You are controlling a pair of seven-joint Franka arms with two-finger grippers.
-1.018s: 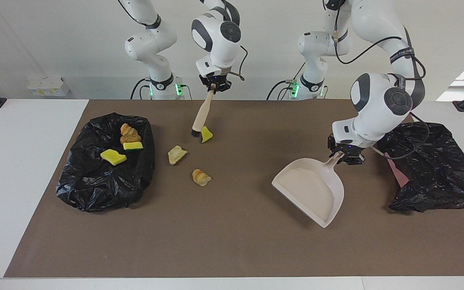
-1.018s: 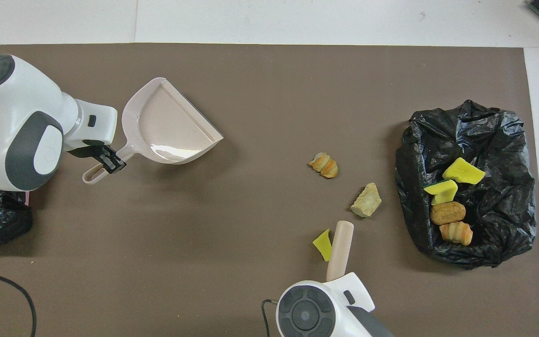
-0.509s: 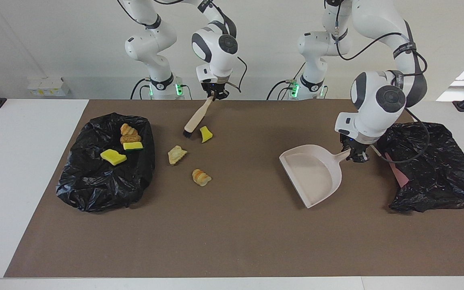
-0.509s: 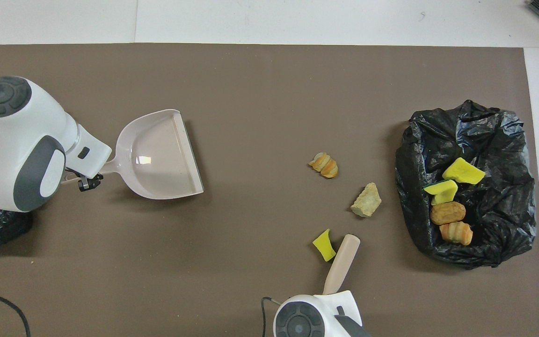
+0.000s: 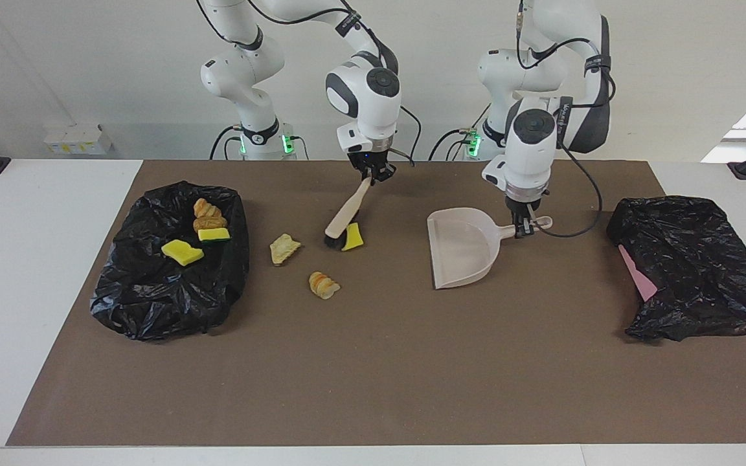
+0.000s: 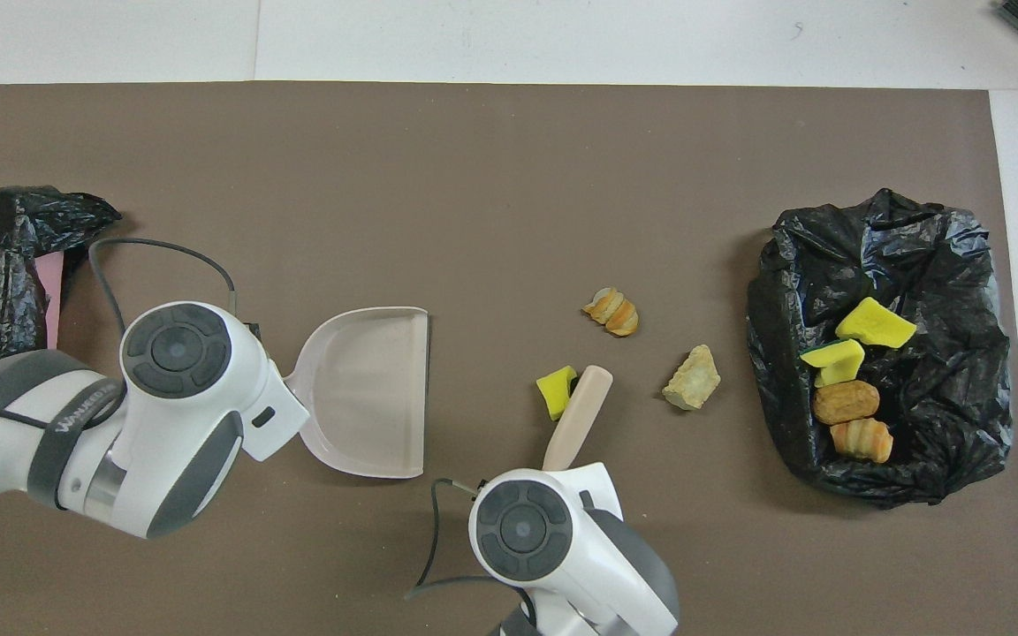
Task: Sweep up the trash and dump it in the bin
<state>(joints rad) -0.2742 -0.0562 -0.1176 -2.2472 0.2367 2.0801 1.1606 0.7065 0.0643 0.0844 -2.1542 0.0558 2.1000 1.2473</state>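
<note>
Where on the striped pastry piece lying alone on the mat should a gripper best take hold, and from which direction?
Probably from straight above, closing across the narrow width of the striped pastry piece at its middle. It lies flat on the mat, apart from the tan scrap, the yellow sponge chunk and the brush, so the space around it is free.

3 trash scraps (image 5: 324,285) lie on the mat; 4 sit on black plastic (image 5: 172,291).
</note>
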